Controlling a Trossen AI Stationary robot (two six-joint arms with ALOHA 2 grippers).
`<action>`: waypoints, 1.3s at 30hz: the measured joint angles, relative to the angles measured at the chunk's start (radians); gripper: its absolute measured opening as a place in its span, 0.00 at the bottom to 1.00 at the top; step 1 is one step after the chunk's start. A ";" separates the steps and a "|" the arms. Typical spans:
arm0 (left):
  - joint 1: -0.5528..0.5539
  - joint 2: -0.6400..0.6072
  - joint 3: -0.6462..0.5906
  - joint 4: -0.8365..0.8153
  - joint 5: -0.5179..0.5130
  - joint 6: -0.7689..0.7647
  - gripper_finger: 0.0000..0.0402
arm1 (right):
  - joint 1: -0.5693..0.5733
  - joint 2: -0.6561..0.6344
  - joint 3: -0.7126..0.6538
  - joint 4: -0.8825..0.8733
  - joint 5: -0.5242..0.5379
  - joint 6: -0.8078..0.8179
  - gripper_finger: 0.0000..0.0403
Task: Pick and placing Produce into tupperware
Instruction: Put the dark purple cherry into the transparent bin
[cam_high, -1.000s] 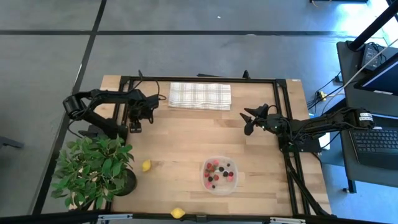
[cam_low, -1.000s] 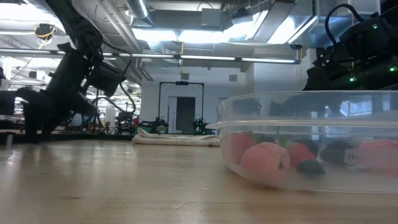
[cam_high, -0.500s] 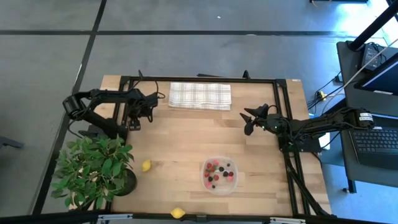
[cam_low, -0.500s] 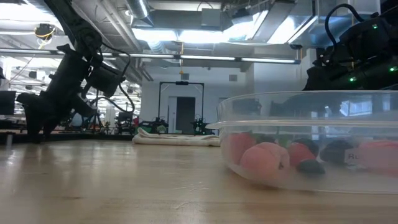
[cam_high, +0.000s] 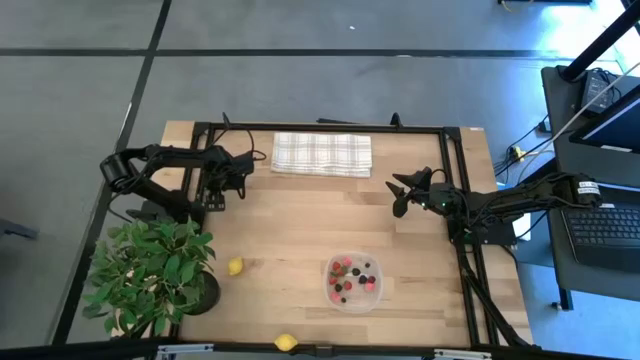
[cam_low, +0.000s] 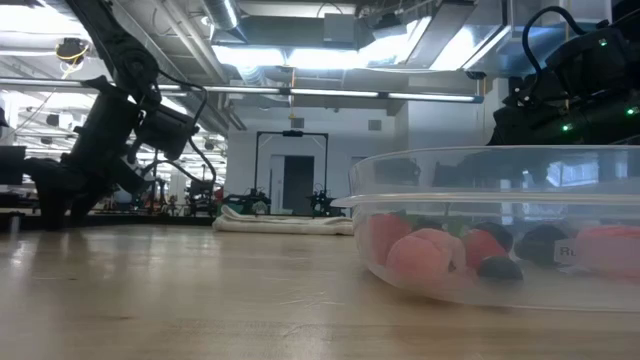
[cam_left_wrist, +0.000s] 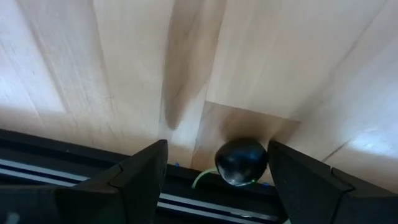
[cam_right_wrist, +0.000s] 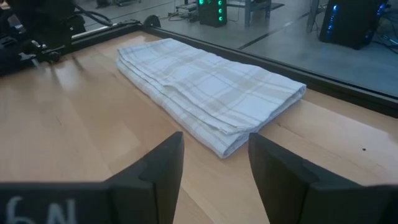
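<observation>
Hovering at opposite table (cam_high: 300, 235) edges, both grippers' jaws gape empty; tupperware (cam_high: 353, 281) sits well apart.

Folded checked cloth (cam_high: 322, 154) at table's (cam_high: 300, 220) far edge, leafy potted plant (cam_high: 152, 274) near left corner

A light wooden table (cam_high: 300, 230) with a black frame along its far and side edges carries everything here. A folded checked cloth (cam_high: 322, 154) lies flat at the far edge, near the middle. Toward the near side sits a clear tupperware (cam_high: 353, 281) with red and dark berries (cam_high: 350, 276) inside it. One lemon (cam_high: 235, 266) rests on the bare wood well to the left of the tupperware, just beside a leafy potted plant (cam_high: 150, 272) that stands at the near left corner. A second lemon (cam_high: 286, 342) lies at the very near edge of the table, apart from the rest.
</observation>
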 joint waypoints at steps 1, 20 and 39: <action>-0.001 -0.001 -0.005 0.002 0.000 0.006 0.67 | 0.000 0.000 0.000 0.000 0.000 0.004 0.45; -0.001 0.000 -0.018 0.014 0.017 0.011 0.52 | 0.000 0.000 0.000 0.000 0.000 0.004 0.45; -0.001 0.002 -0.019 0.005 0.002 0.010 0.28 | 0.000 0.000 0.000 0.000 0.000 0.007 0.45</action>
